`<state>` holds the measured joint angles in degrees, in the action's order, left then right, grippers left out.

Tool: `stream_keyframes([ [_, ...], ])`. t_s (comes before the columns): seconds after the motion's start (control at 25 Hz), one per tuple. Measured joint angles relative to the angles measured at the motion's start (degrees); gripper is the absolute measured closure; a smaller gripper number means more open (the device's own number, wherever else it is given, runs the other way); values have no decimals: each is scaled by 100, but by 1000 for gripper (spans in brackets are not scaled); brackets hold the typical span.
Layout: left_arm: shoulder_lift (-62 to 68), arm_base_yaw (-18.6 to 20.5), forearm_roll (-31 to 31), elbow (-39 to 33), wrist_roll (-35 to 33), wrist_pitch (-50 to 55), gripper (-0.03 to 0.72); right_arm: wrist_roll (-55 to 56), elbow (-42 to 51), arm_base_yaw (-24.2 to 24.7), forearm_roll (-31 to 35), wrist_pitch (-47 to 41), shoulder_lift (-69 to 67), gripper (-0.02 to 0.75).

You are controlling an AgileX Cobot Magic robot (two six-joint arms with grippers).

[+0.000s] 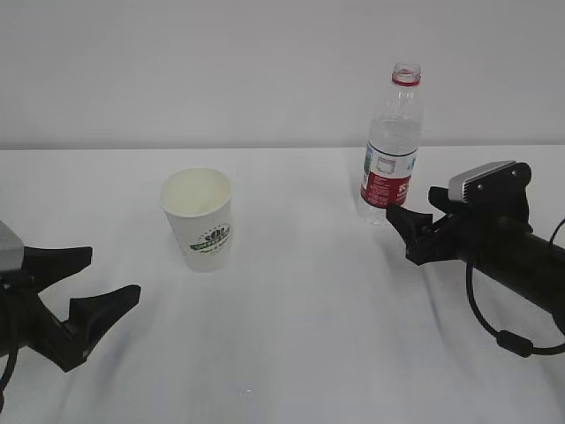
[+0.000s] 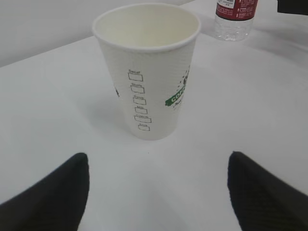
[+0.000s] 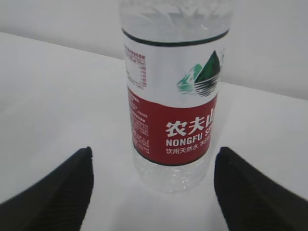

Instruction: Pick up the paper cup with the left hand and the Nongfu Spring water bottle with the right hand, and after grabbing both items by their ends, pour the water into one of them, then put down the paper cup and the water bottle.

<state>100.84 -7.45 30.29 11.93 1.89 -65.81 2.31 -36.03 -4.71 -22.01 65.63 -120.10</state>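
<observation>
The paper cup stands upright and empty on the white table, its green logo facing the front. My left gripper is open, low at the front left, a short way from the cup. In the left wrist view the cup stands ahead of the open left gripper, not between its fingers. The Nongfu Spring water bottle stands upright and uncapped at the back right. My right gripper is open just to the right of its base. The bottle fills the right wrist view, with the open right gripper either side of its base and not touching it. I cannot make out the water level.
A plain pale wall rises behind the table's far edge. The bottle's base shows at the top right of the left wrist view, well beyond the cup. The right arm's cable loops down over the table at the right.
</observation>
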Motion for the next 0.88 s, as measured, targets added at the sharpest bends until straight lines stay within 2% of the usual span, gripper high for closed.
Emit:
stream_keyframes([
  [0.48,0,0,0,0,0,0,40,14,-799,0,0,0,-455,148],
  [0.88,0,0,0,9,0,0,48,81,-1391,0,-161,-396,-556,148],
])
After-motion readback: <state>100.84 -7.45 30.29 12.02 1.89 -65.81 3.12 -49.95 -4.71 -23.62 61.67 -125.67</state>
